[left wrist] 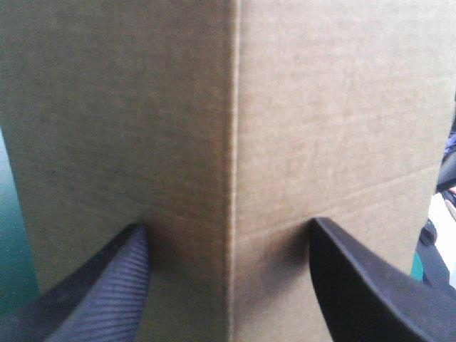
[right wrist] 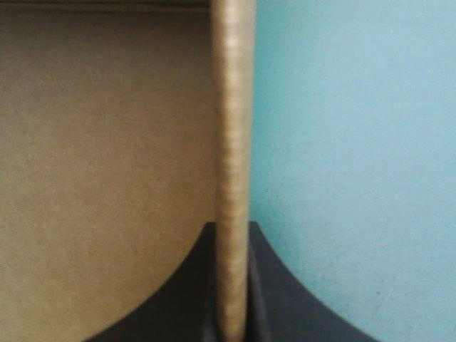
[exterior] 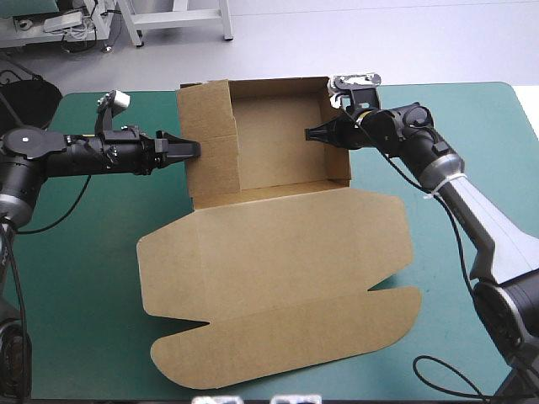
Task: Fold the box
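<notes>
We see the teal-green table (exterior: pixel 80 286), the box (exterior: pixel 278 252) at centre with lid flat, our left gripper (exterior: pixel 196 149) spread against one wall, right gripper (exterior: pixel 307 134) pinching a board edge.

left end effector (exterior: pixel 198 149): fingers spread | right end effector (exterior: pixel 306 134): fingers all but closed

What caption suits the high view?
Open left gripper against one wall of the box, right gripper pinching the opposite wall, lid flat.
</notes>
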